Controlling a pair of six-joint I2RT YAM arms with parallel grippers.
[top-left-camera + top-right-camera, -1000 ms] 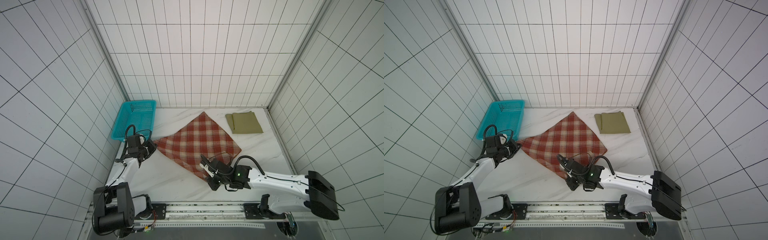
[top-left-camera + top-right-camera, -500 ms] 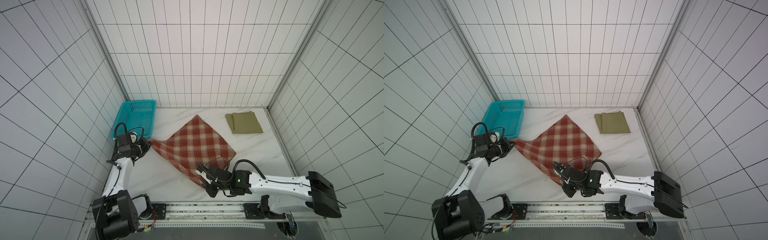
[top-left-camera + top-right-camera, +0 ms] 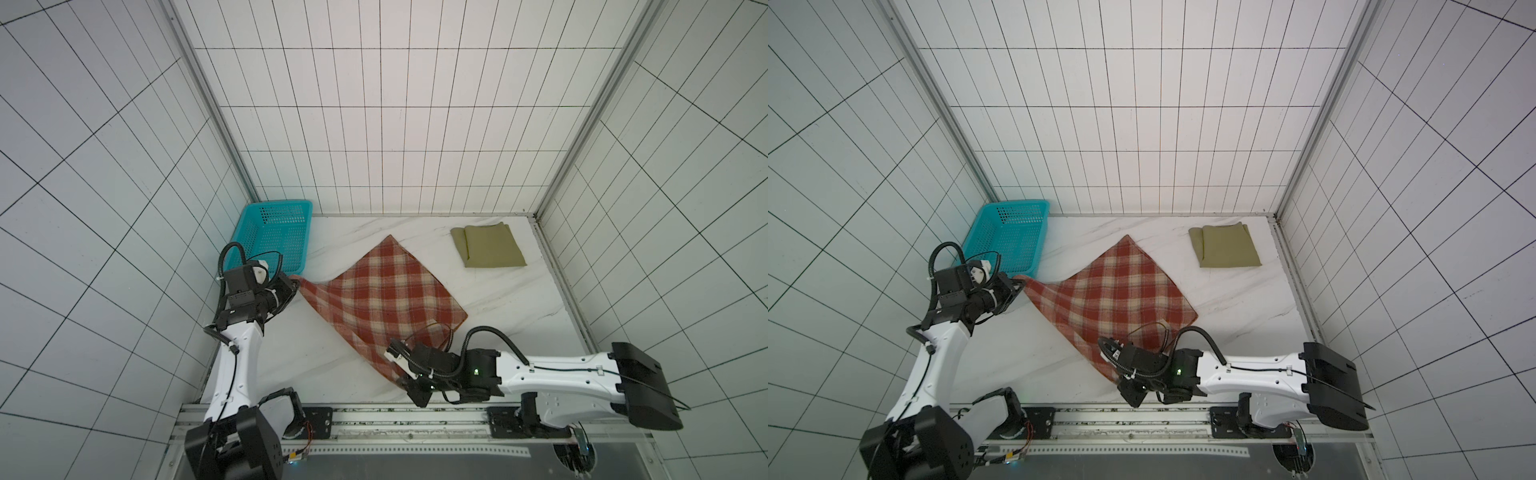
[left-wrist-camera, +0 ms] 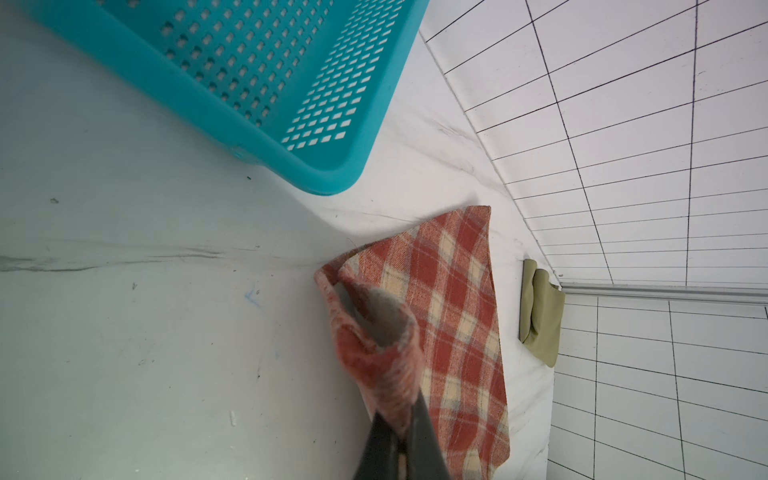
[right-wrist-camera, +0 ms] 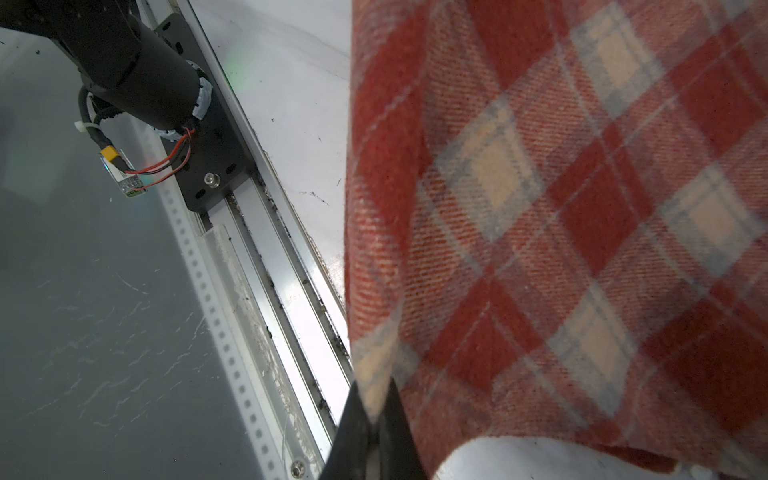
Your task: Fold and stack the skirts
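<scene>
The plaid skirt (image 3: 386, 299) lies as a diamond in the middle of the worktop (image 3: 307, 357), with its near-left edge raised. The left pincer (image 4: 401, 422) is pinching the corner beside the teal basket (image 3: 276, 204). The right pincer (image 5: 374, 401) is clamped on the corner nearest the front rail. The olive skirt (image 3: 490, 249) sits already folded at the far right, well apart. This looks like the plaid skirt's first fold. Next, both arms need to carry that edge together, level, across to the opposite edge, then let go.
</scene>
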